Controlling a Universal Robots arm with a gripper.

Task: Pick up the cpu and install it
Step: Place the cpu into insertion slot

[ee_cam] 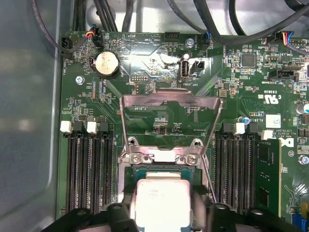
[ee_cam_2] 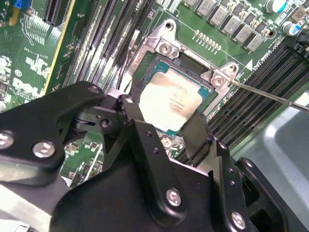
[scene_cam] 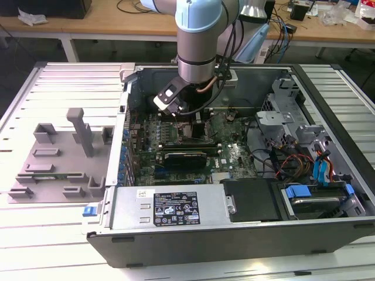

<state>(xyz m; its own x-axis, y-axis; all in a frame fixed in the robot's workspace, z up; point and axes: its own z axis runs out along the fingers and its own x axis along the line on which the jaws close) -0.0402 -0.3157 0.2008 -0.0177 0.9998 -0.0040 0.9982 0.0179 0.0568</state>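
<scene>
Workshop-like lab: open computer case (scene_cam: 234,243), slatted metal table (scene_cam: 58,79), cable-strewn wooden workbenches (scene_cam: 117,23).

The cpu (ee_cam: 161,203) runs off the picture's edge in the first wrist view; in the second wrist view the gripper (ee_cam_2: 161,116) covers one corner (whether it sits in the socket (ee_cam_2: 165,48) is unclear).

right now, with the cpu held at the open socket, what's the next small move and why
Likely a short, straight lowering, without letting go. The gripper pinches the cpu by opposite edges right over the open socket, whose load plate is flipped up. The chip looks squared with the frame, but I cannot tell that it is seated.
</scene>
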